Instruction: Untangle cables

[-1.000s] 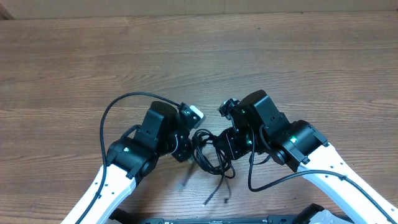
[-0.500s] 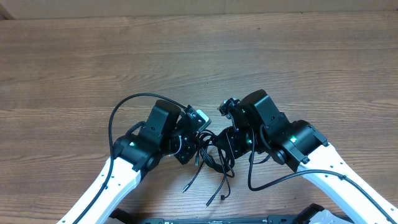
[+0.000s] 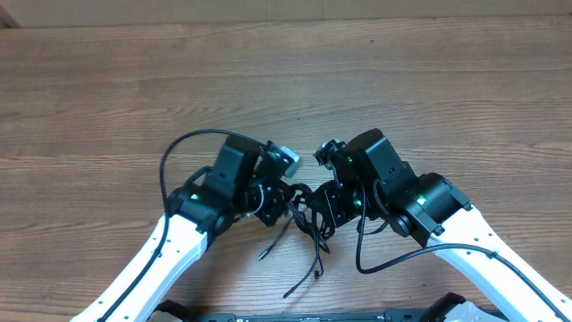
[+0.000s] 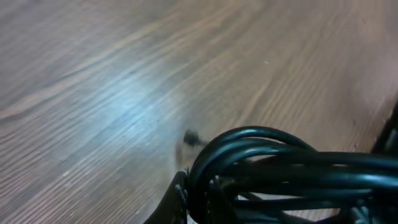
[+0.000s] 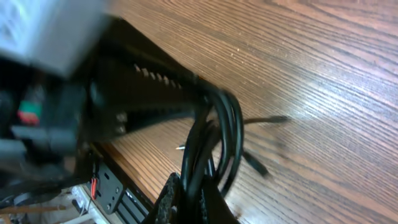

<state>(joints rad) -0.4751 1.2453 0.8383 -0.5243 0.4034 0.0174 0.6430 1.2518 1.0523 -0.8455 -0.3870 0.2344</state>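
Overhead: cables are one knot betw the two wrists, front-centre of the table. Tails trail toward the front edge. Bundle looks lifted off the wood, judging by the shadows in the wrist cams.

L gripper: jaws together, pinched on the bundle. The L wrist cam shows several strands stacked right at the fingers. R gripper: also closed on the bundle; strands run straight into its fingers in the R wrist cam.

Step in hand, imo: pull the knot apart.
- Both grips seem to hold multiple strands, not one. A straight pull prob tightens the knot. Better to spread slow and watch whether the loops open.
- If nothing loosens, regrip a single strand near a free tail and feed it back thru.
- Grips sit v close together, so there's little slack betw them. Go gentle, no yank.
- Don't mistake the arm wiring for cable: thick loop on L arm and the R arm lead hang close by.

Surface: wood-grain tabletop, matte w/ some glare, no clutter. Plenty of bare top behind the arms to lay out freed cords.

Room: barely in view. Pale strip at the top edge, can't tell what it is. R wrist cam catches the table edge w/ dark hardware below, blurred.
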